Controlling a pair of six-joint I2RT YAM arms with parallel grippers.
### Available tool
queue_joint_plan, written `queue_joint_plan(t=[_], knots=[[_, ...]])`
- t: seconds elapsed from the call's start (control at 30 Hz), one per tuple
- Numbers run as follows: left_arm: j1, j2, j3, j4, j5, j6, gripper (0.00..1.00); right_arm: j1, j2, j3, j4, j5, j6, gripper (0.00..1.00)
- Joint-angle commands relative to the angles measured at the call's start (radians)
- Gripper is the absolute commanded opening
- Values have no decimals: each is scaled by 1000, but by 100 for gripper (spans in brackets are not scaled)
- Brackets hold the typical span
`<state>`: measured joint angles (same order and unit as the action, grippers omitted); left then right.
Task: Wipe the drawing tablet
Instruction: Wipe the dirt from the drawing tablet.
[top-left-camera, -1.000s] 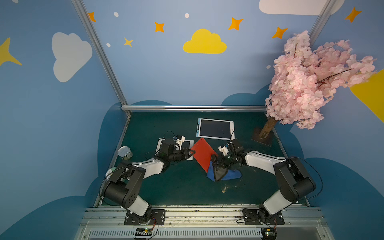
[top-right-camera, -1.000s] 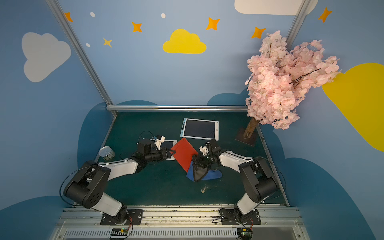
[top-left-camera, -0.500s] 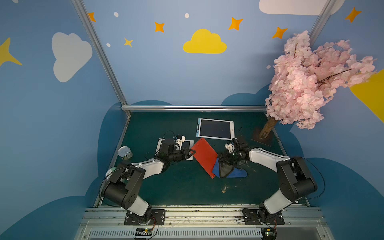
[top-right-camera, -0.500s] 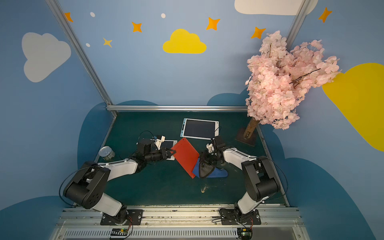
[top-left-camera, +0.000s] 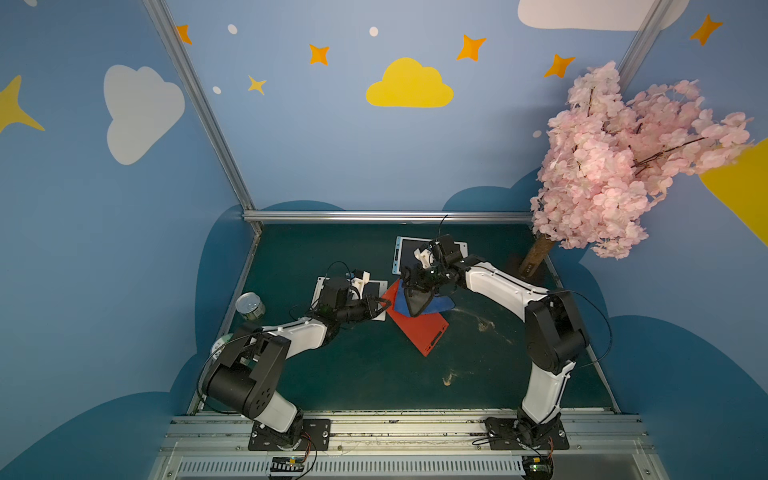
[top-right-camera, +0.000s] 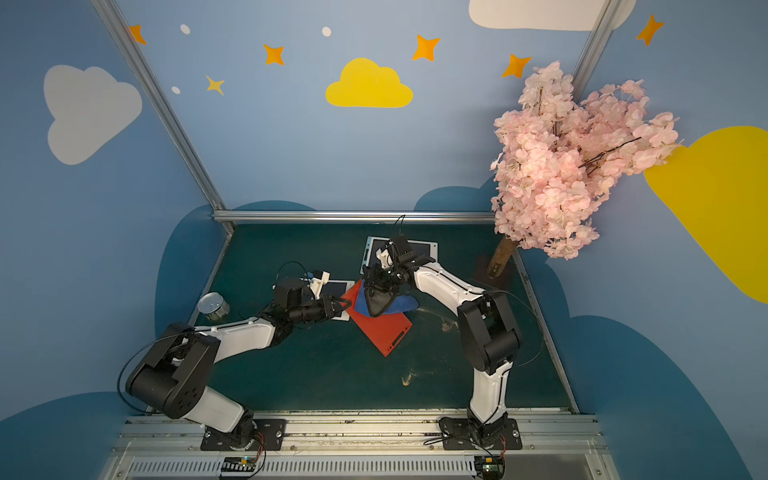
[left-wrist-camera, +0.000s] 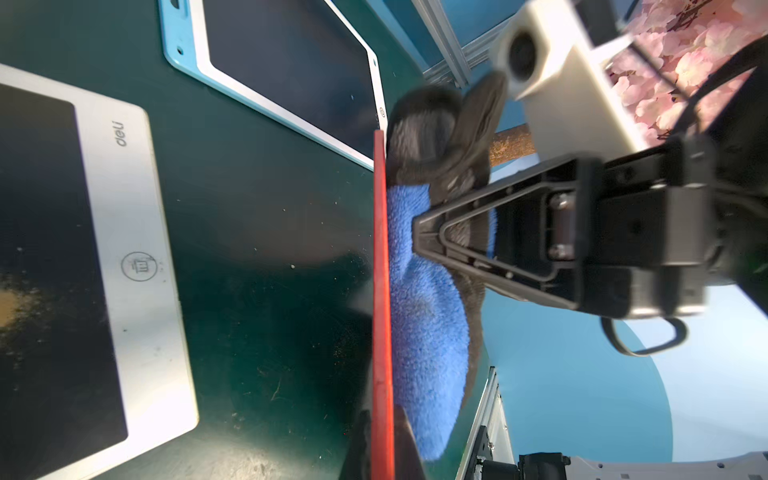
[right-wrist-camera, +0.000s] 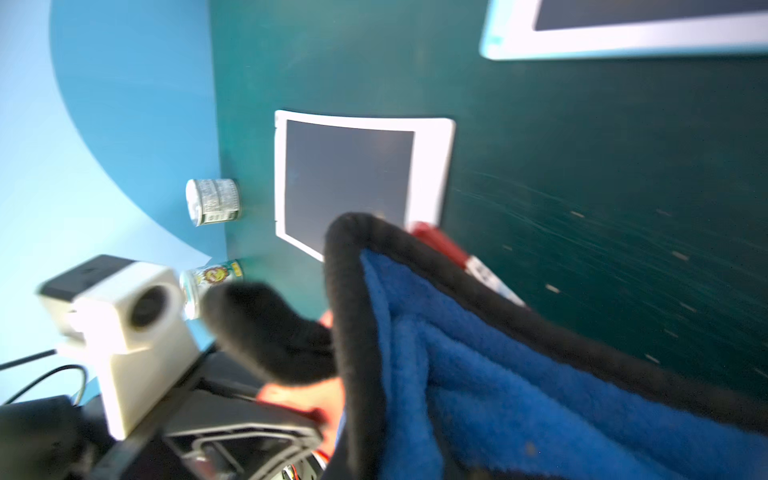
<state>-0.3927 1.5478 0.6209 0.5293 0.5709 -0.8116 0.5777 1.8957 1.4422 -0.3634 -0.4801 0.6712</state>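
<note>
Right gripper (top-left-camera: 417, 286) — clamped on the one blue-and-black cloth (top-left-camera: 438, 306) — has slid farther back along the red drawing tablet (top-left-camera: 422, 334), one of three, its corner pinched by the left gripper (top-left-camera: 384, 302).

A dark green table (top-left-camera: 374, 374) sits between blue walls painted with clouds and stars. A tin can (top-left-camera: 249, 305) stands upright near the table's left edge. A second can (right-wrist-camera: 214, 276) shows in the right wrist view, blurred. A white-framed tablet (left-wrist-camera: 137, 232) lies flat, its screen dark. A blue-framed tablet (left-wrist-camera: 286, 66) lies flat farther back, with bare table between them. A pink blossom tree (top-left-camera: 623, 166) leans out of the far right corner. Brown crumbs (top-left-camera: 483, 326) are scattered on the table.
</note>
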Motion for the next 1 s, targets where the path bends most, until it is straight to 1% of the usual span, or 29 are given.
queue_joint_plan(t=[0.0,0.1,0.17,0.27,0.37,0.43,0.53,0.63,0.7,0.8,0.97], knots=[[-5,-18,16,9,20,25,3,-3,32,-3,-40,-11,-30,0],[-5,-22,16,6,18,26,3,-26,7,-123,-16,-10,-42,0],[-5,-22,16,7,17,25,3,-39,-35,-232,14,-14,-47,0],[-5,-17,16,8,18,23,3,-45,-111,-400,50,13,-62,0],[-5,-11,17,11,20,22,3,-34,-164,-518,81,26,-60,0],[-5,-11,17,11,20,22,3,-2,-189,-577,117,25,-33,0],[-5,-7,17,11,17,24,3,84,-194,-599,163,25,9,0],[-6,-11,17,8,14,27,3,172,-160,-563,196,13,38,0],[-5,-14,17,2,11,32,3,206,-123,-540,231,-15,56,0],[-5,-19,18,-8,6,40,3,217,-82,-537,265,-45,78,0],[-5,-31,17,-15,1,43,3,182,-103,-620,266,-26,70,0]])
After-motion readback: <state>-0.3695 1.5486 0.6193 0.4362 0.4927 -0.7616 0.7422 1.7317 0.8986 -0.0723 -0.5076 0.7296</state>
